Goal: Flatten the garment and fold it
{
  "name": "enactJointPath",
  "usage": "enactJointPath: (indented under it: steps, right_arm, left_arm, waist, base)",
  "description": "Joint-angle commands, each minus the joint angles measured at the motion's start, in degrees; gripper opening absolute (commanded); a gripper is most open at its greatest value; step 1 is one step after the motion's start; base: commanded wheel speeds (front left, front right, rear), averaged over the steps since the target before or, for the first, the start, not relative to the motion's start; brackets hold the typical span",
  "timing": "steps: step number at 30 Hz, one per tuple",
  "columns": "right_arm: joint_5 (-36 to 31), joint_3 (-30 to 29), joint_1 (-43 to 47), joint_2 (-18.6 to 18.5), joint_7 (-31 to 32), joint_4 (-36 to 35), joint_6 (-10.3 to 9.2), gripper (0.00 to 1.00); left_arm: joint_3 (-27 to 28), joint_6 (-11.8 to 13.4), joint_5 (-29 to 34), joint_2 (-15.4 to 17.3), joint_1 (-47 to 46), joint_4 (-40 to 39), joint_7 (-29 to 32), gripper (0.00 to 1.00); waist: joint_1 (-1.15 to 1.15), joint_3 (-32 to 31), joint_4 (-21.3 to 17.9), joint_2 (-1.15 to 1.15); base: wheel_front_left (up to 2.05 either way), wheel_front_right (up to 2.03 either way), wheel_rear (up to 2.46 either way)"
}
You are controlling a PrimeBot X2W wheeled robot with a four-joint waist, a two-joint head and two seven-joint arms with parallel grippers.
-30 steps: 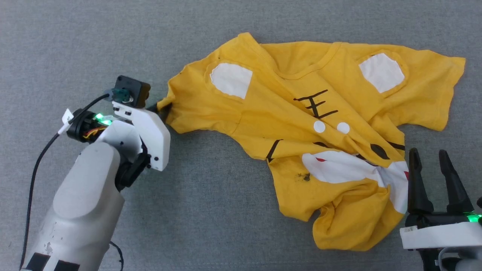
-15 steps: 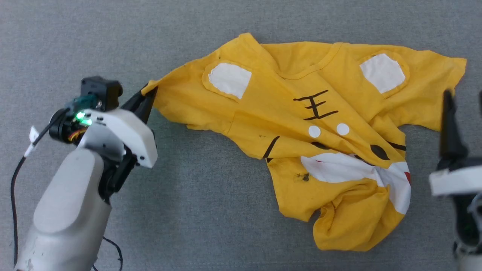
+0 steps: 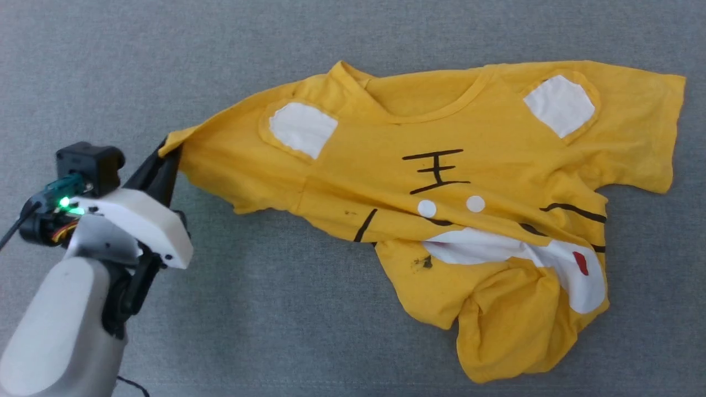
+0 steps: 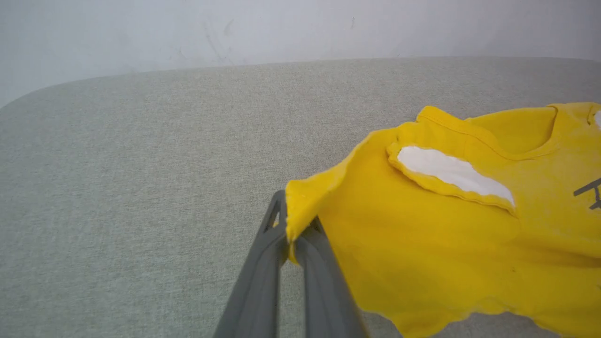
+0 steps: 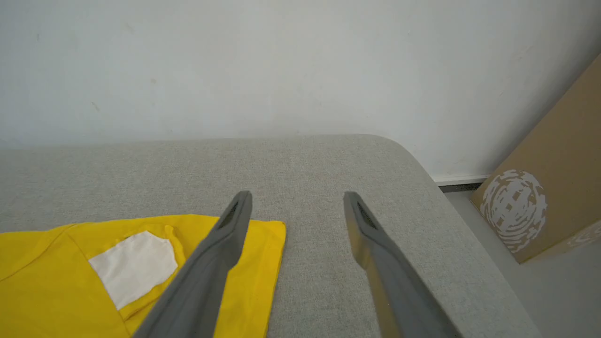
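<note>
Matt, soft cloth garment (image 3: 496, 138); coarse grey woven fabric tabletop (image 3: 276, 320); smooth matt cardboard box (image 5: 563, 178).

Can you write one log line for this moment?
left gripper: shut on sleeve of bright yellow tiger-face T-shirt | right gripper: open, empty | hem: bunched

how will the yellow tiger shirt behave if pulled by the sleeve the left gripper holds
Probably floppy: the garment sags in folds from the left gripper pinching its sleeve tip. Likely light, since that small pinch holds the sleeve taut. The bunched hem may drag and crease rather than slide flat on the grey fabric surface.
</note>
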Motion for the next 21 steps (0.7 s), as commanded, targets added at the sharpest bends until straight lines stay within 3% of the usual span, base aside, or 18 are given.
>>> enactJointPath:
  steps: [1, 21]
  right_arm:
    - [-0.66, -0.13, -1.05, -0.96, 0.88, 1.53, -0.11, 1.00]
    - [-0.65, 1.88, -6.89, -2.98, 9.05, 14.19, -0.11, 1.00]
  left_arm:
    - [0.99, 0.84, -0.42, 0.97, 1.39, -1.10, 0.16, 0.00]
    - [-0.49, 1.45, -0.80, 0.83, 1.91, -8.16, 1.27, 0.00]
  waist:
    - [0.00, 0.31, 0.37, 0.00]
    - [0.00, 4.50, 3.06, 0.00]
  base:
    - [0.00, 0.00, 0.00]
    - [0.00, 0.00, 0.00]
